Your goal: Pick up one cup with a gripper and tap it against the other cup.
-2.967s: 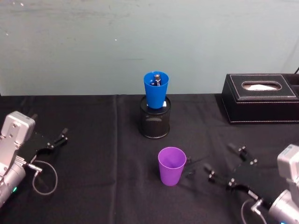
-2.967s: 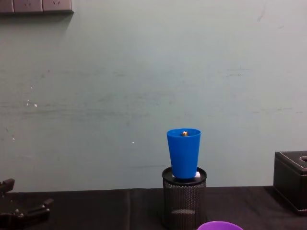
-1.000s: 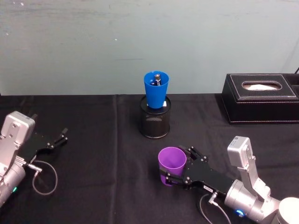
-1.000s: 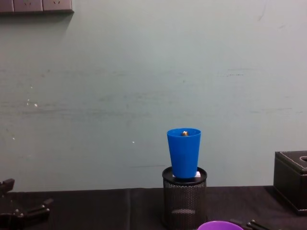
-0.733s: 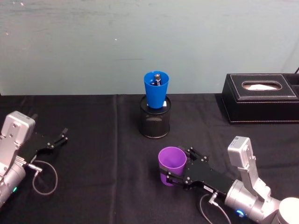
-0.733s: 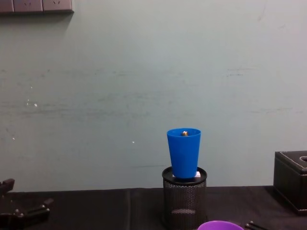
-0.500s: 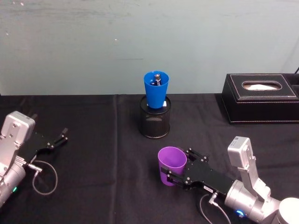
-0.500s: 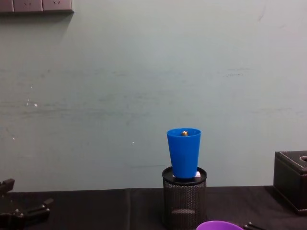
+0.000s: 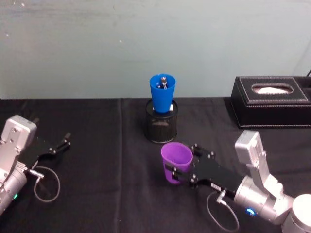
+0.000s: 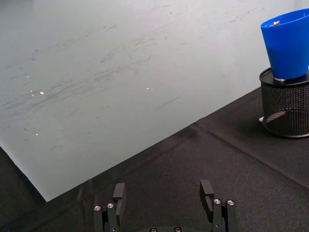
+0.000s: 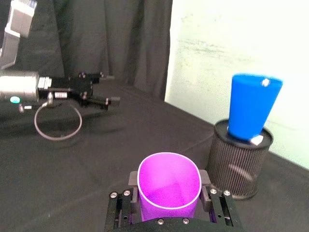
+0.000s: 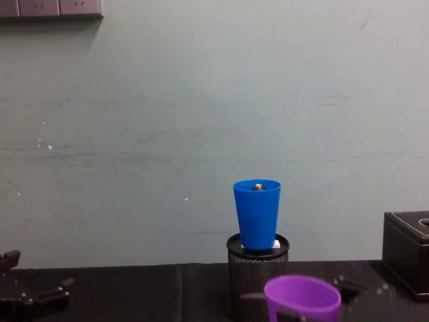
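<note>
You're in the carrying step. The right gripper point(image 9: 182, 163), black and two-fingered on its silver arm, has its jaws clamped on either side of the smooth purple plastic tumbler point(image 9: 175, 156), which stands upright with its mouth open to the top. In the right wrist view the rim looks slightly squeezed into an oval. It appears to hang just off the cloth, near the front of the black wire-mesh pen holder point(image 9: 161, 127) but not touching it.

The bright blue plastic tumbler point(image 9: 162, 92) sits upright on the flat, closed top of that upturned holder, so its wall is higher than the purple one. The next move calls for a lift and a short reach forward, then a light side-to-side touch. Go gently, because the blue tumbler is only perched there and a hard knock could tip it.

The left gripper point(image 10: 163, 193) rests parked at the left of the surface point(image 9: 97, 194), jaws apart and holding nothing.

The surface is covered in black cloth. A black leather tissue box point(image 9: 272, 102) sits at the back right, well apart from the work. Behind it all is a pale green, scuffed wall point(image 9: 97, 48), with wall sockets point(image 12: 50, 8) high on the left.
</note>
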Robot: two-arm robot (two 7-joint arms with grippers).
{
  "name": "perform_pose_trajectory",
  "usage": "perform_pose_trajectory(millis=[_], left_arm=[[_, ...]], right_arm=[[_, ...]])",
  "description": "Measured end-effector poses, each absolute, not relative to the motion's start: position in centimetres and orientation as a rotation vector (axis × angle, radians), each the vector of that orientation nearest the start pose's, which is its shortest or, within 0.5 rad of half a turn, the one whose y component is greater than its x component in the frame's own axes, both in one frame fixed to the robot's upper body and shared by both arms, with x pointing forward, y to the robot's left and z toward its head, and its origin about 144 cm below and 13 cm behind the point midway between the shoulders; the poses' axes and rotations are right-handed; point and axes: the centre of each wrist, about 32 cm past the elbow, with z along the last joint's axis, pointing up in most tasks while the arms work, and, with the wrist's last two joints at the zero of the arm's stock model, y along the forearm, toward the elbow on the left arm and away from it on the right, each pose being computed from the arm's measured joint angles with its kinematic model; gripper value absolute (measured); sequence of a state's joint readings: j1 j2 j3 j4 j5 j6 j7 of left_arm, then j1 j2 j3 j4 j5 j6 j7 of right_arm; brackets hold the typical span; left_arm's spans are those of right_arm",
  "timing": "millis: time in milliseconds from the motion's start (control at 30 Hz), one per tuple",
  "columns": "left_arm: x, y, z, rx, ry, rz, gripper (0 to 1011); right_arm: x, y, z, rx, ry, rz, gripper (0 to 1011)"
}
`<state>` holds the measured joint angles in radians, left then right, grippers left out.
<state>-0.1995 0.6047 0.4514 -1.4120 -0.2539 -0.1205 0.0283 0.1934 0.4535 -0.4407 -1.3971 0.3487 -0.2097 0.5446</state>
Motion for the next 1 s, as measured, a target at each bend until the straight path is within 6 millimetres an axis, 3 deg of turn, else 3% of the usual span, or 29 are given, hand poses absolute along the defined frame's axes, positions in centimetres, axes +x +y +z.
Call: perform_pose_trajectory(millis=[333,500,1000], left_arm=[[48.9,31.0,114.0,0.304,-0.285,1.248,1000],[48.9,31.0,114.0,0.304,-0.285,1.248,1000],[48.9,31.0,114.0,0.305,-0.285,1.248,1000]], right_arm=[[49.2,-25.1,118.8,-0.086,-0.157,-0.696,726],[49.3,-24.9,120.8,-0.088,-0.147,-0.701,726],[49.7,-24.6,122.7,-0.101,-0.134,-0.702,726]])
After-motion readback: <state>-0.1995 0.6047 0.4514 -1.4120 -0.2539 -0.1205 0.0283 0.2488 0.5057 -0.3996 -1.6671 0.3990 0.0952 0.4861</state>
